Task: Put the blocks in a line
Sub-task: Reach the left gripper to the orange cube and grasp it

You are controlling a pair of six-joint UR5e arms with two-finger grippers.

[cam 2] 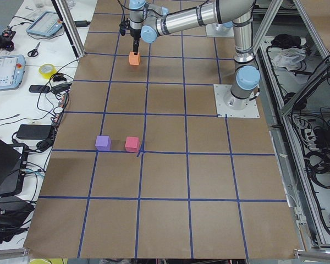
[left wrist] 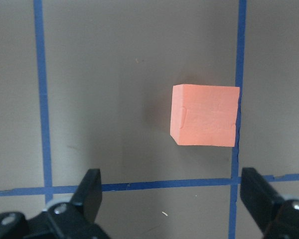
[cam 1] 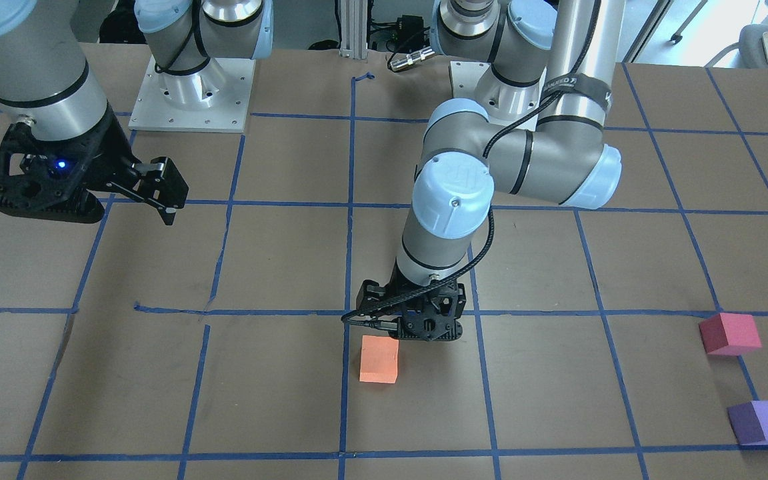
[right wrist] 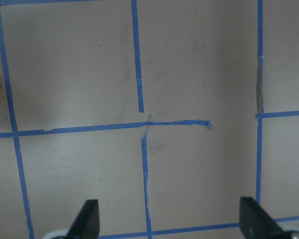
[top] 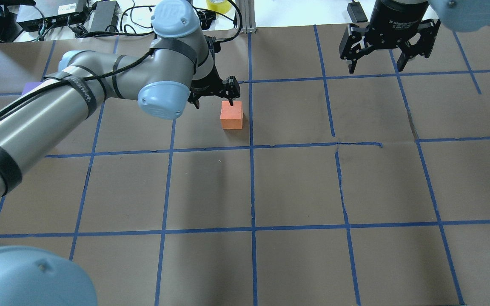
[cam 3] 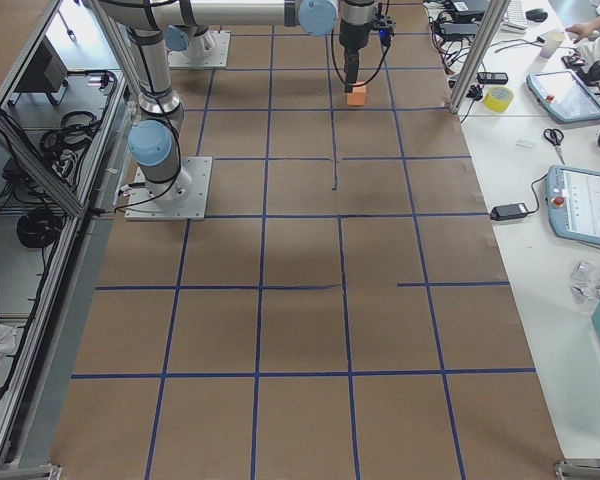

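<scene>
No line yet, I judge. The orange block [cam 1: 379, 359] sits mid-table just beside the left gripper [top: 213, 101], which is spread and empty. In the front-facing view the red block [cam 1: 729, 333] and purple block [cam 1: 764, 422] lie well apart from it at three to four o'clock. The right gripper [top: 383, 57] hangs spread and empty too.

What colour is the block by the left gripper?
The block is orange, clearest in the left wrist-mounted view.
</scene>
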